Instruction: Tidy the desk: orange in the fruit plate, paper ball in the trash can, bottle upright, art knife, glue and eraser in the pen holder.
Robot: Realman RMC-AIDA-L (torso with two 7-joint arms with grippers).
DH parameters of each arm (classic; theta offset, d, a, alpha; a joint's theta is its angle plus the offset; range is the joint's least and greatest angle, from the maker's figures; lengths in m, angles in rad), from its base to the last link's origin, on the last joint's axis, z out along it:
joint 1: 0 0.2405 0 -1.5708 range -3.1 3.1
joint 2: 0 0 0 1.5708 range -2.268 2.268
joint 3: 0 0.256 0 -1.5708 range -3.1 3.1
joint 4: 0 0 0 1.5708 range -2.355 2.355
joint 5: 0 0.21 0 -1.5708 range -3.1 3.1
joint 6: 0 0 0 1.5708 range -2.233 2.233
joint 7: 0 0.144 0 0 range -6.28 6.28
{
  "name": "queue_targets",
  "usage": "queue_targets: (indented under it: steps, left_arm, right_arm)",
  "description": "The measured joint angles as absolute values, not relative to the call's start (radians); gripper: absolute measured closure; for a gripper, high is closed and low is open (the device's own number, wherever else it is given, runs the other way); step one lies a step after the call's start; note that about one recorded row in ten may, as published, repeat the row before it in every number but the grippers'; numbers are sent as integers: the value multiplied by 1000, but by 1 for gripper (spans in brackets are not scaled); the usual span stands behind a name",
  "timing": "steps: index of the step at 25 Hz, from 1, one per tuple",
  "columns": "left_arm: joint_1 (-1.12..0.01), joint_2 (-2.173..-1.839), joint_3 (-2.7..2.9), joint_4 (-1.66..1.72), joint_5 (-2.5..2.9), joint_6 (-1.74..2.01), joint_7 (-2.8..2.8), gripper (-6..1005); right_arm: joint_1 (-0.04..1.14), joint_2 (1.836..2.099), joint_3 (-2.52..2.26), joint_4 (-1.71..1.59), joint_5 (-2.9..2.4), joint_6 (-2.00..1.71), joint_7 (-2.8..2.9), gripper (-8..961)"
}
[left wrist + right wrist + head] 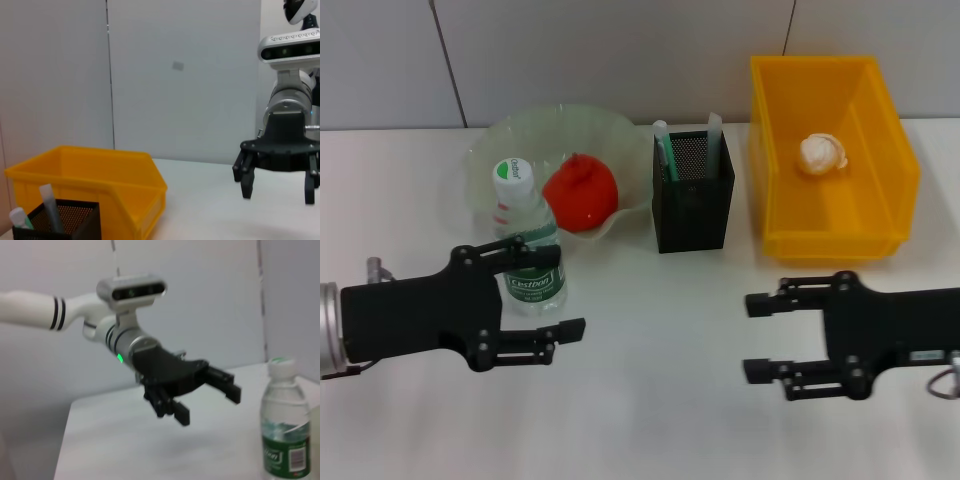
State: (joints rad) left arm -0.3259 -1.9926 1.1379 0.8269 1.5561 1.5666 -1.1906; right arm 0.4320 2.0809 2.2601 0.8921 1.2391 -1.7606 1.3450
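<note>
The bottle (525,238) with a white cap and green label stands upright in front of the glass fruit plate (490,150), which holds the orange (582,193). The paper ball (822,153) lies in the yellow trash can (890,150). A green-and-white glue stick (663,150) and a pale art knife (714,135) stick out of the black mesh pen holder (692,205). The eraser is hidden. My left gripper (570,290) is open beside the bottle (282,430), apart from it. My right gripper (747,337) hangs open over bare table in front of the trash can.
The white table (650,420) meets a grey wall behind the plate, holder and bin. The left wrist view shows the yellow bin (100,180), the pen holder (60,222) and my right gripper (278,190). The right wrist view shows my left gripper (207,402).
</note>
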Motion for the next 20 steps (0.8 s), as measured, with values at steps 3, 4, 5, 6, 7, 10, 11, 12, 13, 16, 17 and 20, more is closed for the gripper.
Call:
queue_targets:
  steps: [3, 4, 5, 6, 7, 10, 11, 12, 13, 16, 17, 20]
  left_arm:
    - [-318, -1988, 1121, 824, 1556, 1580, -1192, 151]
    - [-318, -1988, 1121, 824, 1556, 1580, -1192, 151]
    - [-316, -1987, 1114, 824, 1556, 1591, -1193, 151]
    - [-316, -1987, 1114, 824, 1556, 1591, -1193, 151]
    - [-311, -1986, 1104, 824, 1556, 1607, -1195, 151]
    - [-305, -1985, 1089, 829, 1556, 1635, -1202, 152]
    - [-305, -1985, 1089, 829, 1556, 1635, -1202, 152]
    - [-305, -1985, 1089, 829, 1556, 1635, -1202, 152]
    - [-305, -1985, 1089, 829, 1556, 1638, -1204, 152]
    - [-304, -1984, 1089, 828, 1558, 1638, -1204, 151]
    - [-304, -1984, 1089, 827, 1558, 1638, -1204, 151]
    - [-305, -1983, 1089, 825, 1561, 1636, -1204, 151]
  right_arm:
    - [445, 2084, 2201, 881, 1244, -1704, 1341, 260]
    - [447, 2085, 2189, 878, 1246, -1690, 1337, 260]
    - [448, 2085, 2180, 873, 1249, -1679, 1332, 260]
    - [451, 2085, 2176, 862, 1253, -1671, 1322, 260]
    - [454, 2085, 2174, 853, 1258, -1665, 1313, 260]
    - [457, 2085, 2175, 825, 1282, -1656, 1281, 260]
    - [454, 2084, 2173, 818, 1295, -1652, 1269, 260]
    - [454, 2084, 2173, 818, 1295, -1652, 1269, 259]
    - [453, 2084, 2172, 816, 1297, -1652, 1265, 259]
    - [453, 2084, 2172, 810, 1298, -1651, 1258, 259]
    - [453, 2084, 2172, 809, 1298, -1651, 1258, 259]
    - [454, 2085, 2171, 806, 1299, -1650, 1258, 259]
